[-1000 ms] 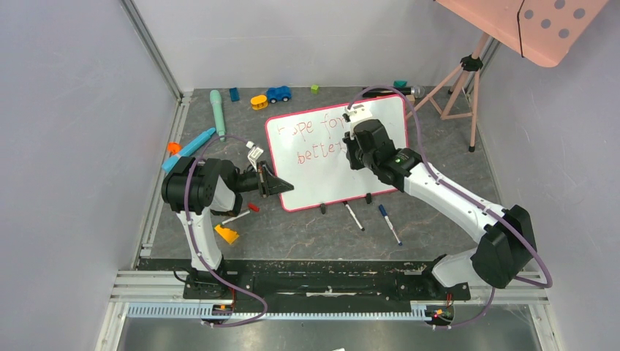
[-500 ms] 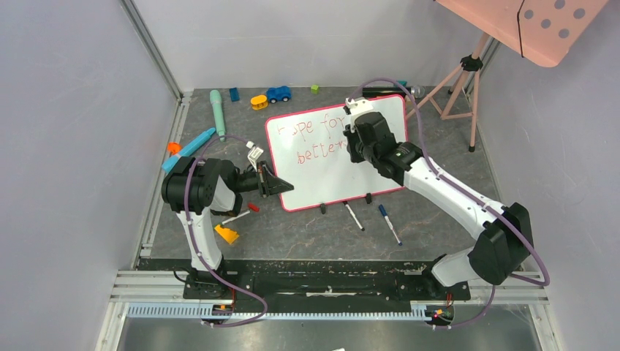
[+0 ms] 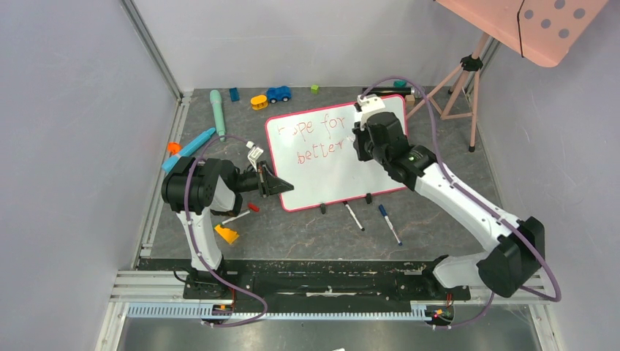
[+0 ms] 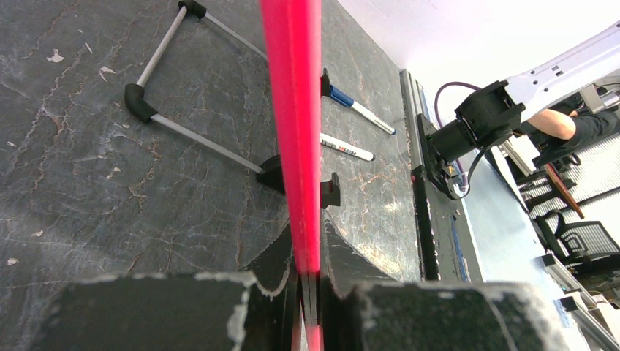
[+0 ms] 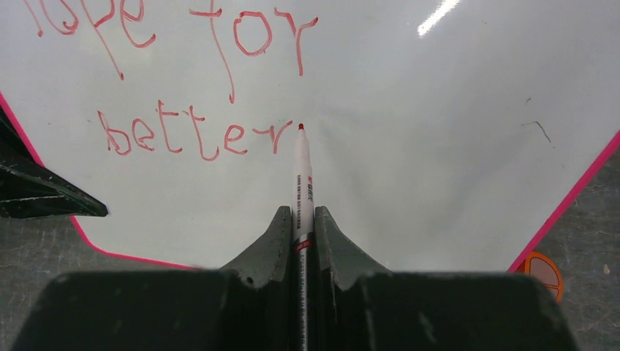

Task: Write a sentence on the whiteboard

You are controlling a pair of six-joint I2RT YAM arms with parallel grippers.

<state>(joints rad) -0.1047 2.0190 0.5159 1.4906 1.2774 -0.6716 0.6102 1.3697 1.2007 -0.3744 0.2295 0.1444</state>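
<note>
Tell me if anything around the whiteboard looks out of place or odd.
The whiteboard sits skewed on the table, its left edge pinched by the left gripper. Two markers lie loose in front of it, and a small stray dark mark shows on its blank right side. Nothing looks spilled or broken.

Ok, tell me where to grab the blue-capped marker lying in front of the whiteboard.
Take the blue-capped marker by the middle of its white barrel, coming straight down from above. It lies flat on the table, slanted, so turn the jaws across its thin width. The black-capped marker beside it lies apart, which probably leaves enough room.
</note>
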